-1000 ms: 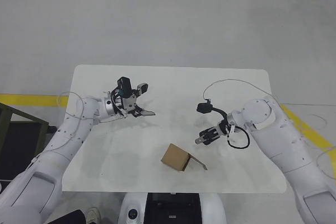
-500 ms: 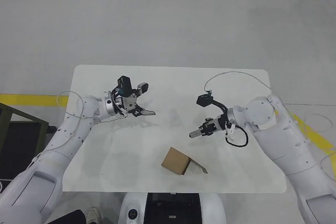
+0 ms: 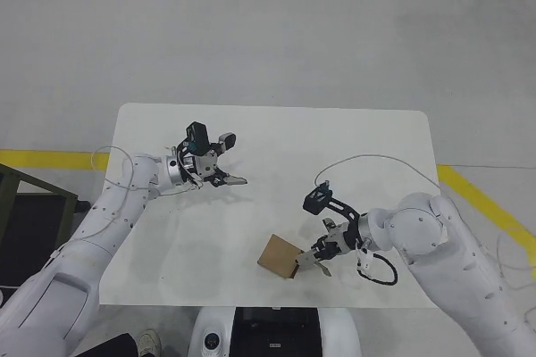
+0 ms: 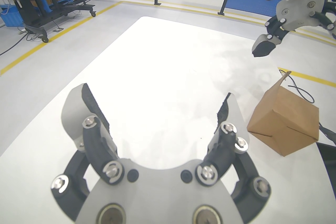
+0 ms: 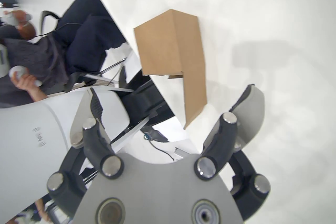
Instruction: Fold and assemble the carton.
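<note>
Near the worktop's (image 3: pixel 357 143) front edge, carton (image 3: pixel 280 253) with right fingers (image 3: pixel 311 258) spread empty beside its flap, left fingers (image 3: pixel 233 181) likewise spread.

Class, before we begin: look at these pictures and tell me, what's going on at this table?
A two-armed robot is working on a small brown carton. It sits near the edge of the table nearest the robot, partly formed, with one flap sticking out. The right tool is open right at that flap, not gripping it. The left tool, also open, hovers over the table farther back, away from the carton.
</note>
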Controlling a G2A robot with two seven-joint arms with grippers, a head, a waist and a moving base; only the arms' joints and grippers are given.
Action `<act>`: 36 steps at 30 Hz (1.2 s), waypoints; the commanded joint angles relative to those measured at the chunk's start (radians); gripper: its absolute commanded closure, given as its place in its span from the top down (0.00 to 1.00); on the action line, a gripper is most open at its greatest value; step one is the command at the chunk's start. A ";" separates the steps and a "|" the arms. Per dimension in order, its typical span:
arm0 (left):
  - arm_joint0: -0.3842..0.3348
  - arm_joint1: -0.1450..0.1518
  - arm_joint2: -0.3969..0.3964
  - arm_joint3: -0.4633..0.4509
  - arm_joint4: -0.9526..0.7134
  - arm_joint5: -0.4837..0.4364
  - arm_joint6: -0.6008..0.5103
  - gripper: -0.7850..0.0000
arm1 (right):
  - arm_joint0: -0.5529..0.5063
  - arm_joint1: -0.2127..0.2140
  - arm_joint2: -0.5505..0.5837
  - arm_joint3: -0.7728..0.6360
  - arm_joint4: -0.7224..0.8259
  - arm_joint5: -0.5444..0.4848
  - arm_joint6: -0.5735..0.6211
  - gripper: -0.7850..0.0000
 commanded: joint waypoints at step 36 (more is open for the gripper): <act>0.020 0.014 -0.022 -0.010 -0.029 0.000 -0.039 1.00 | 0.069 -0.031 -0.136 0.192 -0.145 -0.027 -0.133 0.31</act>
